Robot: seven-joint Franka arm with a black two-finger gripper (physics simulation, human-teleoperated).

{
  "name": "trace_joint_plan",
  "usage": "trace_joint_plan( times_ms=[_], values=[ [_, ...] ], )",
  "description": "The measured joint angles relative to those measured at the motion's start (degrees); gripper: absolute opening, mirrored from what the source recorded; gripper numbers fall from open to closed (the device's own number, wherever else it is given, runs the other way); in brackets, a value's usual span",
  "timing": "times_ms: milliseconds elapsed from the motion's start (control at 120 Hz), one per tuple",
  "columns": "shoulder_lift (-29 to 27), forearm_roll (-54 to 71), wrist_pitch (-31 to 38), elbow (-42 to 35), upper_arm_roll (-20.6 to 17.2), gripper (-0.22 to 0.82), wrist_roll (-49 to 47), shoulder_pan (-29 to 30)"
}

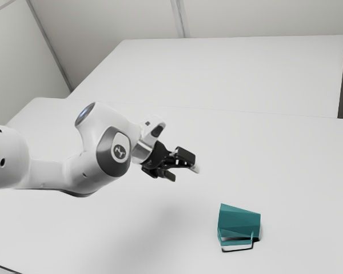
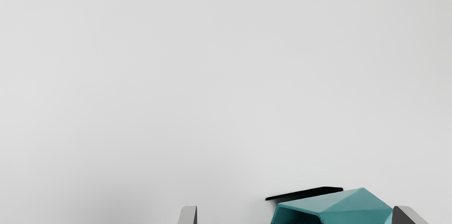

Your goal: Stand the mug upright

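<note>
Mug [image 1: 239,222], teal and faceted, is lying on its side on the white worktop [image 1: 300,182], so it isn't standing upright. In the exterior view it's sitting toward the lower right, well apart from the end effector [image 1: 184,173]. End effector is hanging above the worktop, up and to the exterior view's left of the mug. Its two fingers are standing spread, with a wide gap between them and nothing being pinched. White arm [image 1: 63,174] is reaching in from the exterior view's left.

Wrist view is showing the same spread: light-grey fingertips [image 2: 188,215] are standing well apart. Mug is lining up between them in that view, much nearer one tip than the other, and its edge is appearing right next to that tip. Part of the mouth is showing, with darker teal inside. Black strip [image 2: 305,193] is running alongside the mug; can't tell if it's shadow or part of the mug. Soft shadow [image 1: 154,225] is falling on the worktop below the arm. Panelled grey wall [image 1: 91,23] is rising behind.
</note>
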Motion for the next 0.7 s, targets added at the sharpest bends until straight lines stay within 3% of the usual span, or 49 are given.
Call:
trace_joint_plan(
  times_ms=[242, 700],
  values=[
    [3.3, -2.9, 2.3, -0.1, -2.6, 0.60, 0.5, -0.6],
    [6.7, -3.4, 6.6, 0.3, -2.7, 0.60, 1.2, -7.4]
  ],
)
